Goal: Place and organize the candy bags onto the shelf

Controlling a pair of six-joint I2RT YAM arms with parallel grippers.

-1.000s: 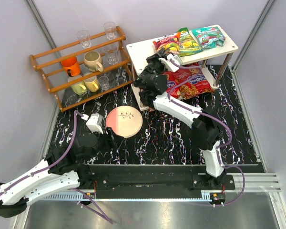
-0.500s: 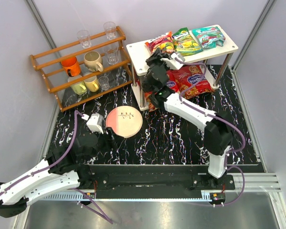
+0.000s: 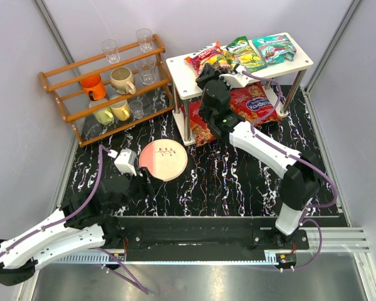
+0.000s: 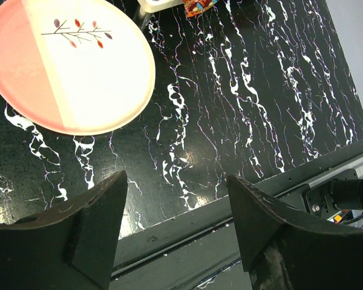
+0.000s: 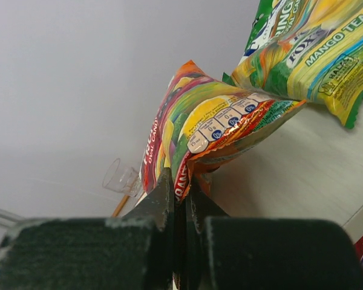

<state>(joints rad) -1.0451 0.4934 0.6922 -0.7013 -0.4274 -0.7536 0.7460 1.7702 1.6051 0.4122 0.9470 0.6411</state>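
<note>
Overhead, the white shelf (image 3: 304,61) stands at the far right of the black marbled tabletop (image 3: 238,182). Its upper tier carries the orange bag (image 3: 202,55), the yellow-green bag (image 3: 245,53) and the teal bag (image 3: 274,47) in a row. One red bag (image 3: 255,103) lies on the lower tier, and a second red bag (image 3: 199,130) lies at that tier's near left corner. The right gripper (image 3: 210,70) is at the near edge of the orange bag. A pink-and-cream plate (image 3: 163,159) lies on the tabletop, and a wooden rack (image 3: 69,106) of cups and glasses stands far left.

From the left wrist, the left gripper (image 4: 175,223) hangs with its fingers wide apart over bare tabletop, the plate just beyond it, nothing between the fingers.

From the right wrist, the right gripper's fingers are pressed together, clamped on the orange bag's edge. That bag tilts up off the shelf top, with the yellow-green bag just beside it.
</note>
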